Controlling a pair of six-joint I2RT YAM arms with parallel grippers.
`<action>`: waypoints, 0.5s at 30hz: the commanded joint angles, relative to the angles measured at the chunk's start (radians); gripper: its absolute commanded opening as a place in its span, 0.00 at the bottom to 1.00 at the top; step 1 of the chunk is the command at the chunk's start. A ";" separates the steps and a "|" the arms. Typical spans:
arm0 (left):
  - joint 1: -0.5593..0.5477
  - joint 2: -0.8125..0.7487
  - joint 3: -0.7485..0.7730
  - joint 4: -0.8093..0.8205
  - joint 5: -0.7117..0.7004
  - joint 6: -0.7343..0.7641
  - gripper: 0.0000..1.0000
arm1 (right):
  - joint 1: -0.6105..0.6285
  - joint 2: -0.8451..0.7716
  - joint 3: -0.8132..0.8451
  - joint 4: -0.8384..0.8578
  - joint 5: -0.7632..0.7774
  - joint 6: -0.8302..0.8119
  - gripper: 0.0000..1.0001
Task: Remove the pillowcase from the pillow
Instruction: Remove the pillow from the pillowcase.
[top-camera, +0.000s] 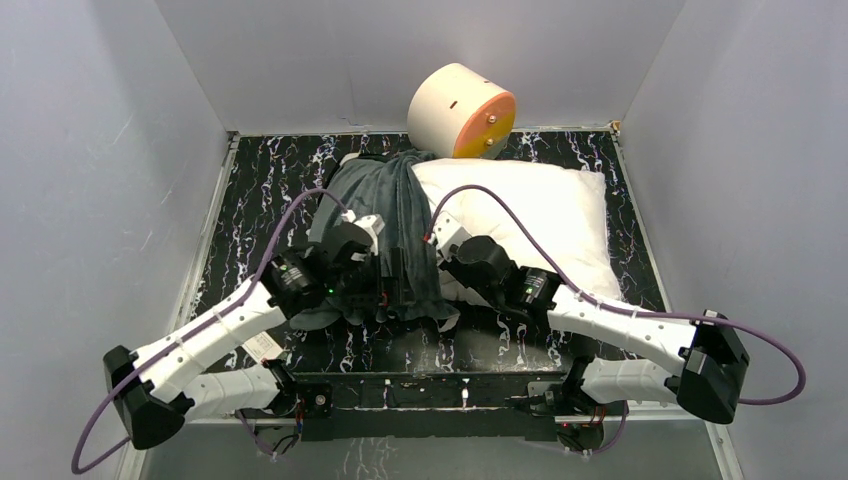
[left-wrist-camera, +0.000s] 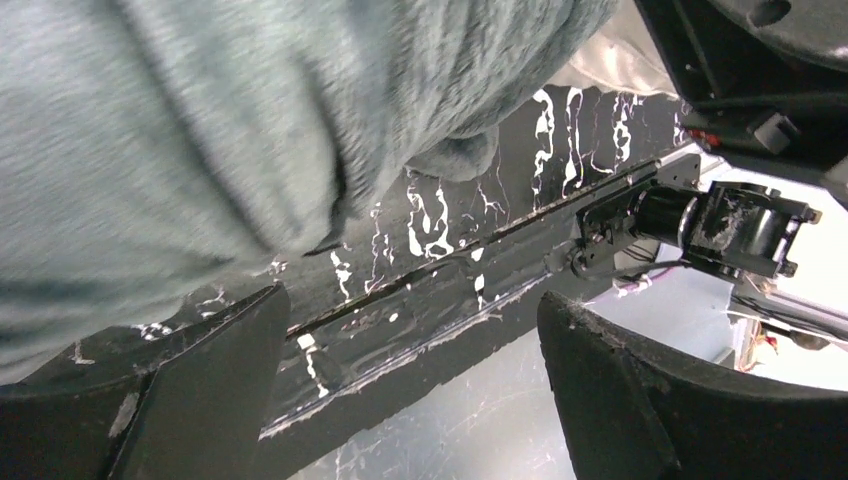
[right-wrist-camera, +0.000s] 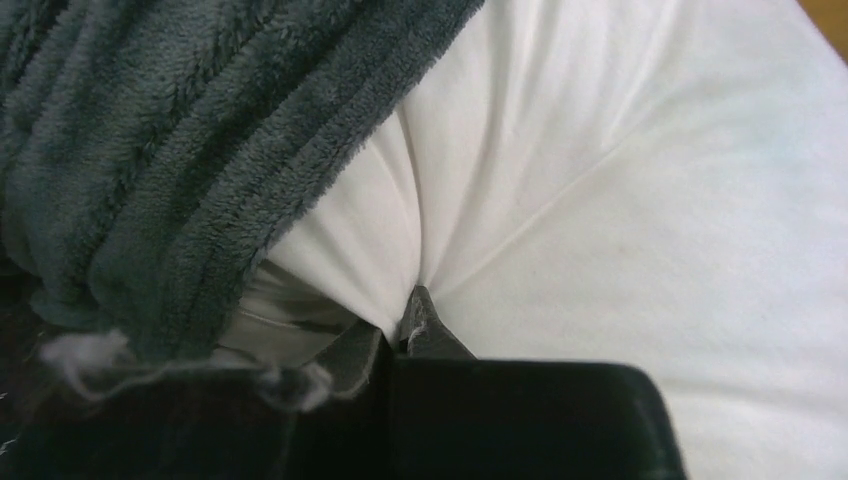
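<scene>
On the counter (top-camera: 260, 190), the pillow (top-camera: 540, 215) lies half hidden under the bunched grey pillowcase (top-camera: 385, 205); your arms (top-camera: 600, 320) reach forward, covering its near edge; left fingers (left-wrist-camera: 200, 390) gape, holding nothing; right fingers (right-wrist-camera: 428, 325) pinch white pillow cloth.

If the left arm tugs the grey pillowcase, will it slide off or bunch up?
Probably bunches: the pillowcase is floppy, lying in deep folds. Its plush pile likely drags on the pillow. The pillow looks soft, puckering where the right gripper pinches it.
</scene>
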 joint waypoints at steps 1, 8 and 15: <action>-0.113 0.058 -0.050 0.119 -0.199 -0.128 0.94 | -0.016 -0.036 0.048 0.020 -0.049 0.170 0.00; -0.218 0.110 -0.203 0.277 -0.465 -0.268 0.94 | -0.053 -0.048 0.084 -0.011 -0.125 0.272 0.00; -0.230 0.202 -0.245 0.345 -0.753 -0.214 0.54 | -0.078 -0.074 0.084 -0.032 -0.159 0.314 0.00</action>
